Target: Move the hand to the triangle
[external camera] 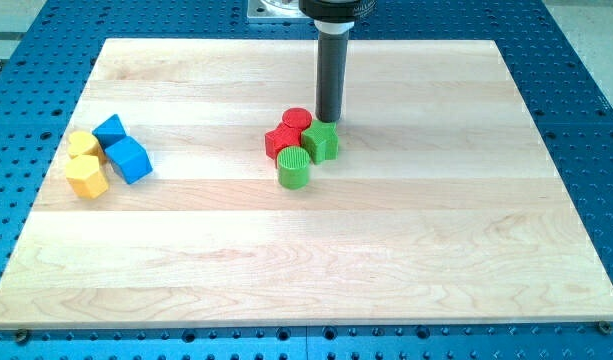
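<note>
My tip (330, 121) rests on the board just above a cluster near the middle. It stands right next to the green block (321, 142) and to the right of the red cylinder (297, 120). A red star-like block (282, 141) and a green cylinder (293, 168) complete the cluster. At the view's left, far from the tip, lies a blue block that looks wedge- or triangle-shaped (110, 130), though its shape is not clear. Beside it are a blue cube-like block (129, 159) and two yellow blocks (83, 145) (87, 175).
The wooden board (386, 260) lies on a blue perforated table (586, 100). The arm's dark mount (336, 8) hangs over the board's top edge.
</note>
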You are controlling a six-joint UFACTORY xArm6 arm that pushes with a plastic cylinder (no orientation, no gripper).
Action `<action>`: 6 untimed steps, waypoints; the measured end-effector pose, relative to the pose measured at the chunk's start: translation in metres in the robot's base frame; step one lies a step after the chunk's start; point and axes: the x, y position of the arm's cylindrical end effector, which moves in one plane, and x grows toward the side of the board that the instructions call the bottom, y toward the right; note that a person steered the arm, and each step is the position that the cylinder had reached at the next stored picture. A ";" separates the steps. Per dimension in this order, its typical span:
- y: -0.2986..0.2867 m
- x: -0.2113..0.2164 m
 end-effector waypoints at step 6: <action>-0.328 0.065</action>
